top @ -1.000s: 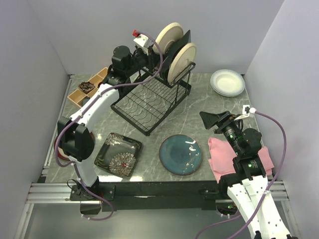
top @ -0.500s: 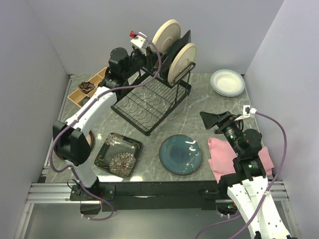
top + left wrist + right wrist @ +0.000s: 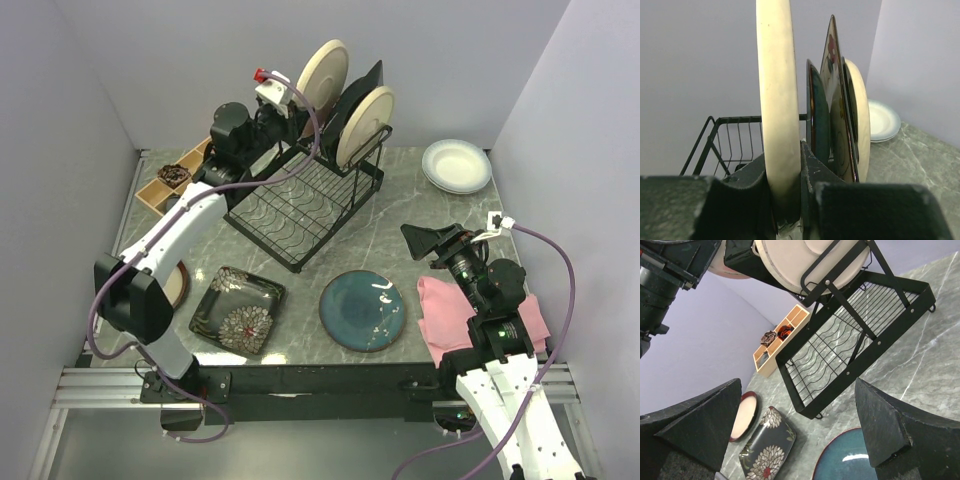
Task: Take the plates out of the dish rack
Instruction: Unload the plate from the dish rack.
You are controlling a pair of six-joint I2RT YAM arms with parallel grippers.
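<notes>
Now the left end effector (image 3: pixel 785 176) is clenched on the lower edge of a round cream plate (image 3: pixel 776 95), one finger on each face. This plate stands upright on its edge to the left of the others in the rack (image 3: pixel 300 205), and it reaches higher than the other plates there. Just behind it, the upper frame holds a dark plate (image 3: pixel 817 117), a flowered square plate (image 3: pixel 834 95) and another cream plate (image 3: pixel 861 120), all upright. On the bench (image 3: pixel 400 215) lie a teal plate (image 3: pixel 362 311), a black square plate (image 3: pixel 237 310) and stacked white plates (image 3: pixel 457 165). The right end effector (image 3: pixel 425 240) is released, jaws wide, above the bench near a pink cloth (image 3: pixel 450 310).
</notes>
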